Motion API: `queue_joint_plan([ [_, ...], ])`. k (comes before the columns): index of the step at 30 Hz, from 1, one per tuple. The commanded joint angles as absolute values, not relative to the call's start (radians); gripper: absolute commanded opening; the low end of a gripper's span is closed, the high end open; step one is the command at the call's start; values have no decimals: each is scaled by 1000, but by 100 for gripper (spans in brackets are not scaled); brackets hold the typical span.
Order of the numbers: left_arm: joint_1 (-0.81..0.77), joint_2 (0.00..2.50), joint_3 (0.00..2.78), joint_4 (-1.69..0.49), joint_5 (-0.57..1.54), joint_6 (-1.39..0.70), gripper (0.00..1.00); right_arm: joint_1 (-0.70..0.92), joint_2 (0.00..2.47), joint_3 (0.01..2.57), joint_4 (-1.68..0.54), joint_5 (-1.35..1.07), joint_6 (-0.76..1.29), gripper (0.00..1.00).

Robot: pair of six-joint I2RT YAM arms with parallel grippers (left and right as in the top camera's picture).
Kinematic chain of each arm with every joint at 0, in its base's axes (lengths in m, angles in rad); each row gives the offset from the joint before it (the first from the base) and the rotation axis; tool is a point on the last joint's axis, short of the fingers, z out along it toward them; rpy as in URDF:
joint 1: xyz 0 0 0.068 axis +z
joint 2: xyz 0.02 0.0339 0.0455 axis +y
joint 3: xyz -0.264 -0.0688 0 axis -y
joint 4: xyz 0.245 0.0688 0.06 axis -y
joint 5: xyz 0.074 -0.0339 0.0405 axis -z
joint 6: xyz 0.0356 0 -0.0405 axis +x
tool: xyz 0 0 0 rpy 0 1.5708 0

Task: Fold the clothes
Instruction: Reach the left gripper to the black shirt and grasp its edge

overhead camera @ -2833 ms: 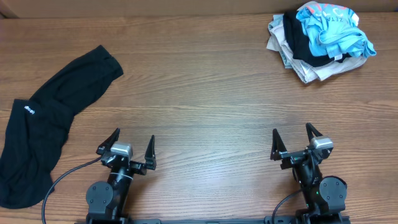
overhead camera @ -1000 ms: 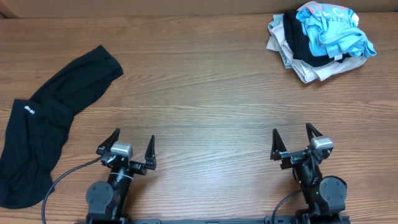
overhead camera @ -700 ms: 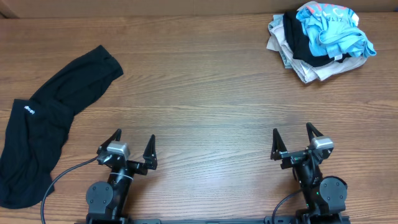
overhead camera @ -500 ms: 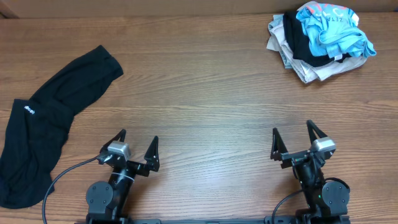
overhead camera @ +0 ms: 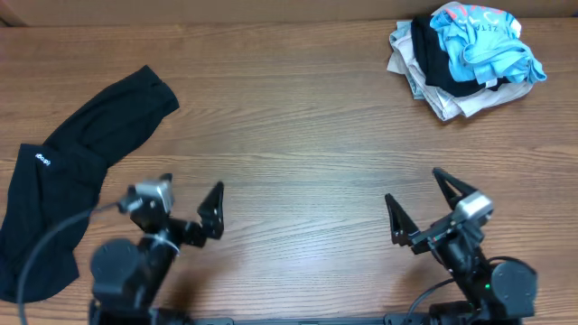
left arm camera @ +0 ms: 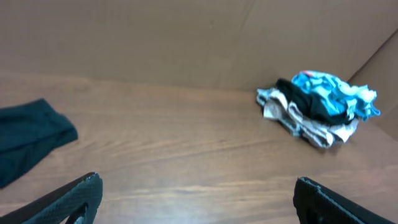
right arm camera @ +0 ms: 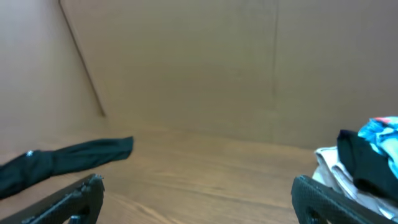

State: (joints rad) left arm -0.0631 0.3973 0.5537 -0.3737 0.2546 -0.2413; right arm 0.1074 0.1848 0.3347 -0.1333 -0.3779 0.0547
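Note:
The black T-shirt (overhead camera: pixel 81 144) lies crumpled in a long diagonal strip at the table's left, with small white lettering near its left edge. It also shows in the left wrist view (left arm camera: pixel 25 137) and the right wrist view (right arm camera: pixel 62 158). My left gripper (overhead camera: pixel 181 196) is open and empty, near the front edge and to the right of the shirt, apart from it. My right gripper (overhead camera: pixel 413 188) is open and empty at the front right. Both show wide-open jaws in the left wrist view (left arm camera: pixel 198 186) and the right wrist view (right arm camera: pixel 199 183).
A pile of other clothes sits at the back right: a light-blue garment (overhead camera: pixel 488 41) on top, beige garments (overhead camera: pixel 452 97) beneath, and a black piece (overhead camera: pixel 433 54) between. The pile also shows in the left wrist view (left arm camera: pixel 317 112). A brown wall stands behind the table.
Both arms have started moving from their rest pose. The left arm has risen and turned, and the right arm has risen and turned. Both grippers stay open.

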Motion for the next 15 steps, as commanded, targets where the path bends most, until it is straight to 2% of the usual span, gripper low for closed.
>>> queue_joint_plan([
  [1,-59,570,778,-460,271,-213,100,111,308,510,-191,-414,55,100],
  [8,-59,980,1333,-918,282,-126,100,111,675,943,-492,-451,43,100],
  [12,-59,1181,1596,-1186,273,28,100,111,929,1237,-774,-459,-10,100],
  [15,-59,1291,1708,-1285,208,110,100,111,1107,1439,-965,-458,-35,100],
])
